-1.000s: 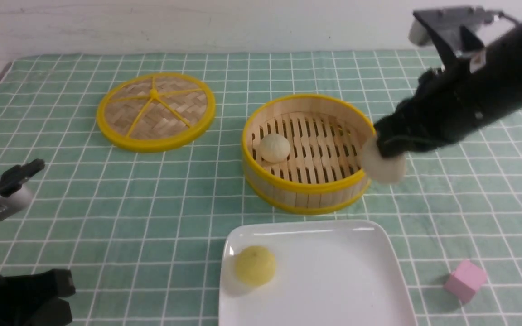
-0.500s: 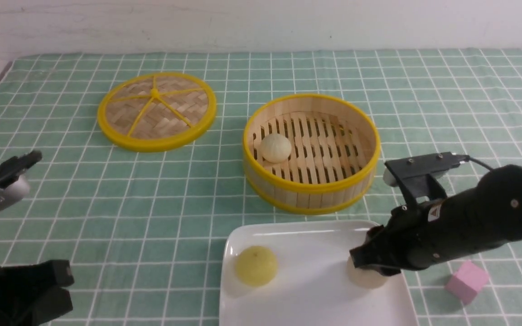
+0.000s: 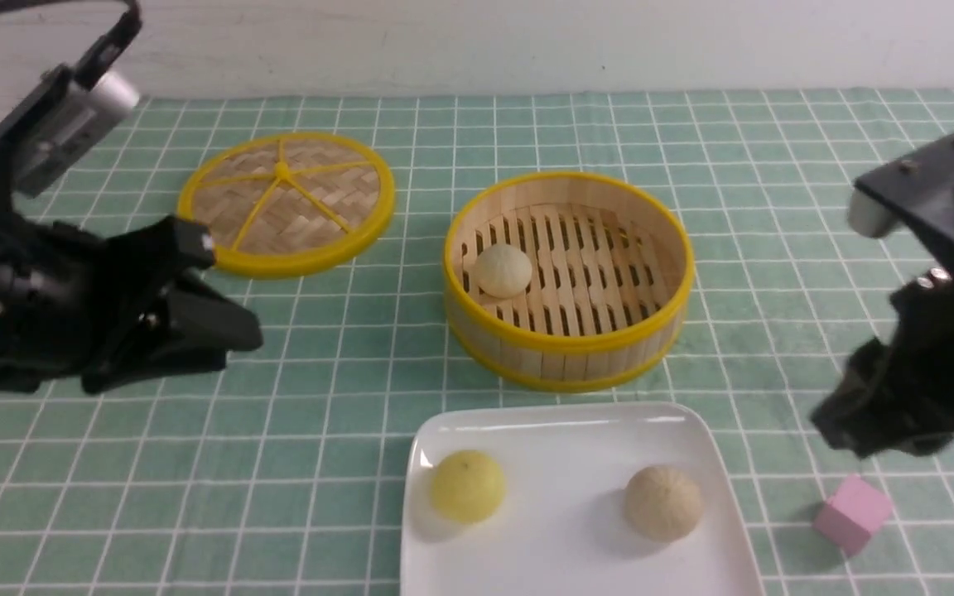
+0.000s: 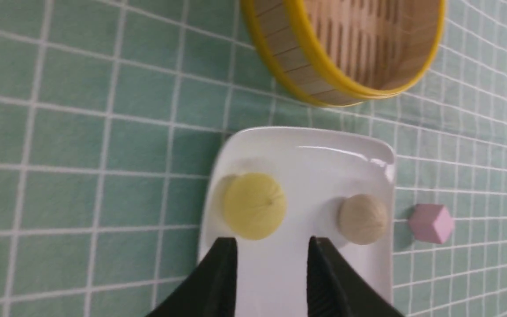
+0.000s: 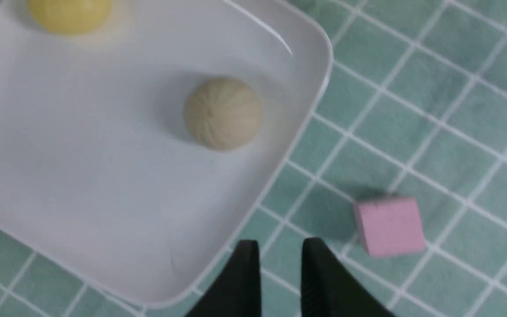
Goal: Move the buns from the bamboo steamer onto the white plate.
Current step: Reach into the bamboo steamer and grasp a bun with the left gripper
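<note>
The large glossy white square plate with rounded corners and a shallow raised rim (image 3: 576, 542) lies on a green cloth with a white grid (image 3: 303, 463). Two things sit in it: a smooth yellow ball (image 3: 467, 486) near the plate's left side in the front view, and a small round beige bun (image 3: 663, 502) with a faintly pleated top near its right side, the two well apart. Beyond the plate, the round light-wood bamboo steamer with yellow rims (image 3: 568, 362) stands upright and open, its slatted floor in view. Inside it is one pale cream bun (image 3: 503, 271), toward the left of the floor, close to the wall.

Both buns are round, with no long axis to speak of. The pleated top of the one in the steamer faces up; the pleats of the one in the plate show off to one side in the right wrist view. The steamer's slats run away from the robot, and the plate's sides run roughly along the cloth's grid.

The left gripper (image 4: 272, 246) is parted and released, holding nothing, as is the right gripper (image 5: 281, 246). The flat woven lid with yellow rim and spokes (image 3: 286, 207) lies left of the steamer, and a small pink block (image 3: 853, 514) sits on the cloth right of the plate.
</note>
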